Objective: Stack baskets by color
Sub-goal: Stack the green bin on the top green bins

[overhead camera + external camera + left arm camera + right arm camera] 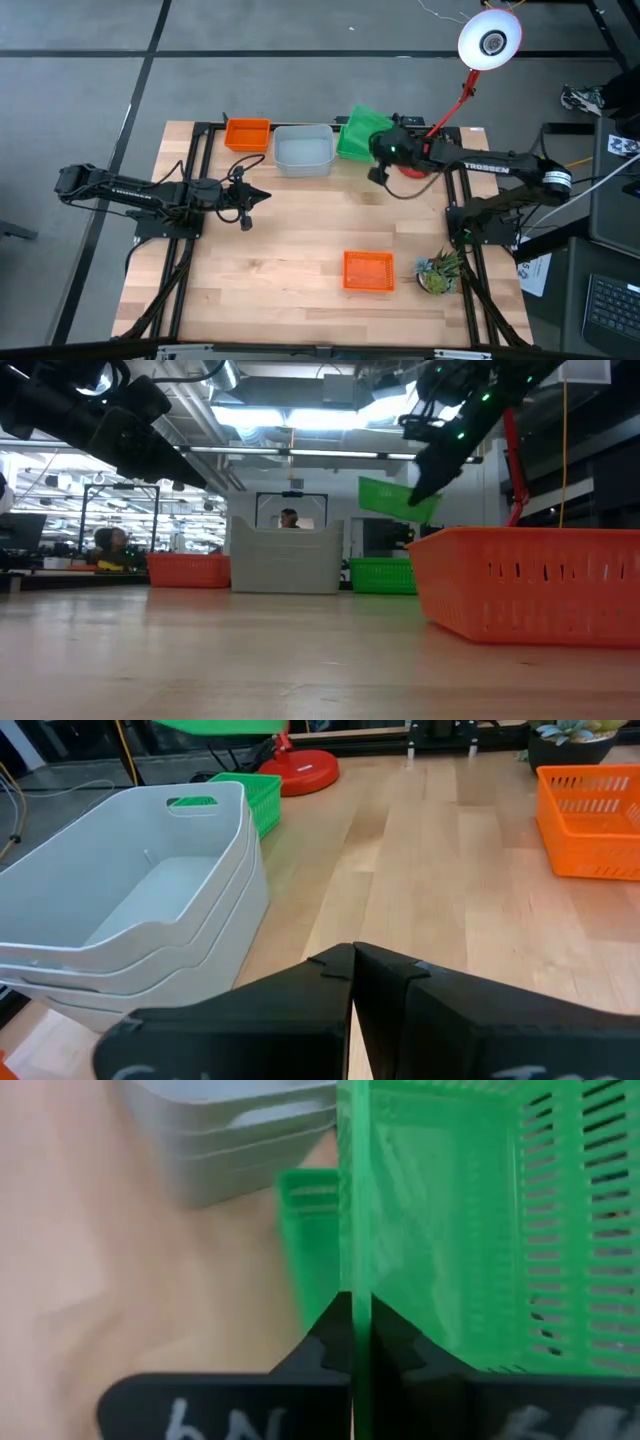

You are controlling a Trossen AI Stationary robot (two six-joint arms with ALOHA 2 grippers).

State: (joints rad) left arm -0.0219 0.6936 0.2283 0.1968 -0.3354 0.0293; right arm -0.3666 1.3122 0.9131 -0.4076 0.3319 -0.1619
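Note:
My right gripper (353, 1315) is shut on a green basket (395, 498), held in the air over the table's far side, above another green basket (383, 575) that rests on its base. Left of those stands a stack of grey-white baskets (303, 150), then an orange basket (247, 133). A second orange basket (368, 271) sits near the front right. My left gripper (262, 196) hovers shut at the table's left, touching nothing. My right gripper pinches one side wall (353, 1270) of the green basket between its two fingers, one finger inside the basket and one outside. The fingers slant down from the table's right side. The basket is lifted clear and hangs tilted.
A red desk lamp's round base (412, 168) stands just right of the green baskets, its head (490, 40) beyond the far edge. A small potted plant (440, 270) sits at the front right. Bare wood lies across the table's middle and front left.

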